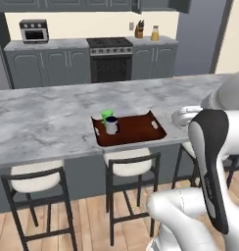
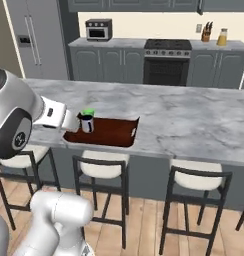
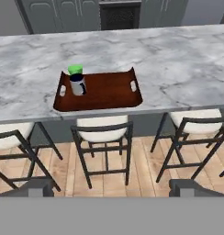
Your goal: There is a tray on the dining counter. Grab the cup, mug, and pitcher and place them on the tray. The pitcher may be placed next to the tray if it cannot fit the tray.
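The gripper (image 3: 112, 186), at the bottom of the hand view, stands wide open and holds nothing, pulled back over the stools (image 3: 104, 137). Above it, at centre left of that view, the tray (image 3: 109, 92) lies at the near edge of the dining counter (image 3: 178, 50). The mug (image 3: 77, 85) and the green cup (image 3: 75, 69) already stand together at the tray's left end. The pitcher (image 1: 155, 33) stands on the far counter (image 1: 160, 41), upper right of the left base view; fetching it looks like the remaining job.
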Robot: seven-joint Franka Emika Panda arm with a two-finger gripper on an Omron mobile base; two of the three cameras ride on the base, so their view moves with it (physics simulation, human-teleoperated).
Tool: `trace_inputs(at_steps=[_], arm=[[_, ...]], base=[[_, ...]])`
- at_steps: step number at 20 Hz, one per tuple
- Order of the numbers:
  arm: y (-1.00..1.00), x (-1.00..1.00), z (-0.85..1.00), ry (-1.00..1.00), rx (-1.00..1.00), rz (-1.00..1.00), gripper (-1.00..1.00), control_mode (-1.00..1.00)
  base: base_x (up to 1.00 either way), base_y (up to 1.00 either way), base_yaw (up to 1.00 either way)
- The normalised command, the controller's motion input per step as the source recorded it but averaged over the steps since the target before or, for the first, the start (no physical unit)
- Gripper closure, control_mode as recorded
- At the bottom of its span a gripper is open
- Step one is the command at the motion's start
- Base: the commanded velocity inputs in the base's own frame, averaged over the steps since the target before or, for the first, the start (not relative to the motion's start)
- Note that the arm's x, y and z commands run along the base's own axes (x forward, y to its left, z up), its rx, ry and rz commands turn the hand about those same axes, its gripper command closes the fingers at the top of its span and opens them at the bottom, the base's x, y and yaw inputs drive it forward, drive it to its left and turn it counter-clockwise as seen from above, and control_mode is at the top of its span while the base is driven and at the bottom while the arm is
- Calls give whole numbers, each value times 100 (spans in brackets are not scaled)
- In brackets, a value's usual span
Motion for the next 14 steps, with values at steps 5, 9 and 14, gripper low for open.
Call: trace_inputs(at_steps=[5,9,14], arm=[[0,0,0,0,0,0,-100,100],[0,0,0,0,0,0,-100,100],[0,0,0,0,0,0,-100,100]], base=[[-72,-99,0],[-61,-100,0],[-52,-100,0]])
